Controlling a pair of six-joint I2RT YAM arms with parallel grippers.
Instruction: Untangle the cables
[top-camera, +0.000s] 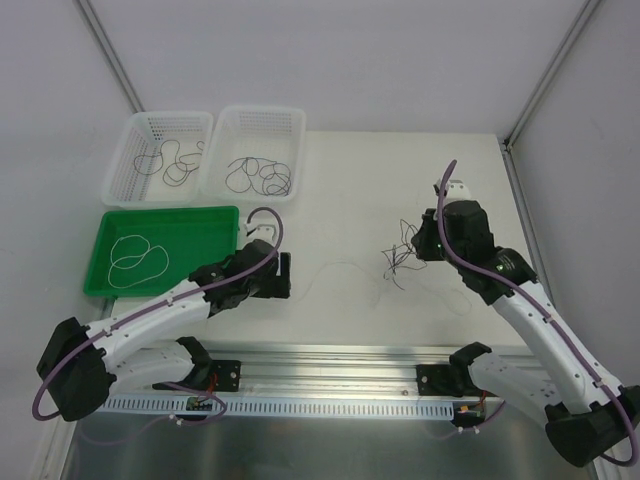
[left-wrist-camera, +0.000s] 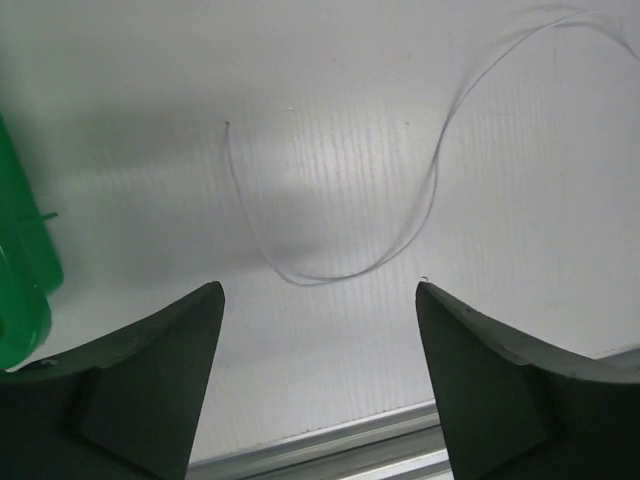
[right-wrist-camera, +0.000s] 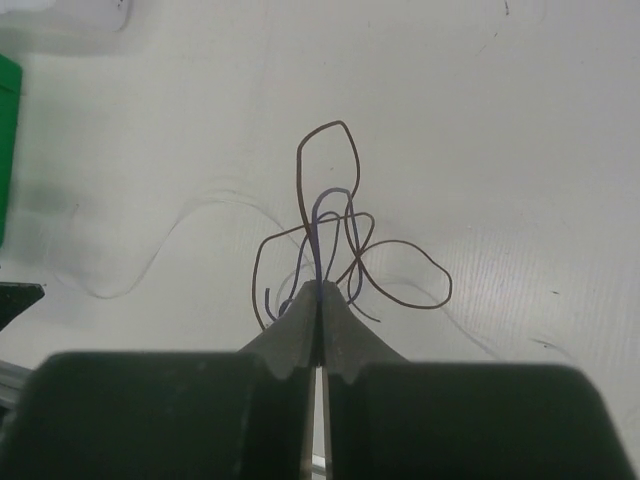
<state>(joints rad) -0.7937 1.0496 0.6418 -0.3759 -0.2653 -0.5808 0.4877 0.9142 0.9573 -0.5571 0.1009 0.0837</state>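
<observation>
The right tool (right-wrist-camera: 318, 292) is pinched shut on the tangled brown and purple cables (right-wrist-camera: 301, 180), right of centre on the white worktop (top-camera: 360, 190). The left tool (left-wrist-camera: 320, 300) gapes empty above a pale strand (left-wrist-camera: 330, 278). Plain white walls (top-camera: 330, 60) enclose the far side.

The left gripper (left-wrist-camera: 318, 295) is open. Its 2 dark fingers (left-wrist-camera: 150, 390) fill the 7 and 5 o'clock corners, with nothing in the gap between them. 1 thread-thin pale cable (left-wrist-camera: 310, 282) lies on the white table (left-wrist-camera: 330, 90) just beyond the tips. Its free end sits toward 11 o'clock, it dips to a low bend near centre, then climbs toward 1 o'clock and arcs to the edge. A green tray (left-wrist-camera: 22, 290) corner shows at 9 o'clock and a metal rail (left-wrist-camera: 350, 445) at 6 o'clock.
</observation>
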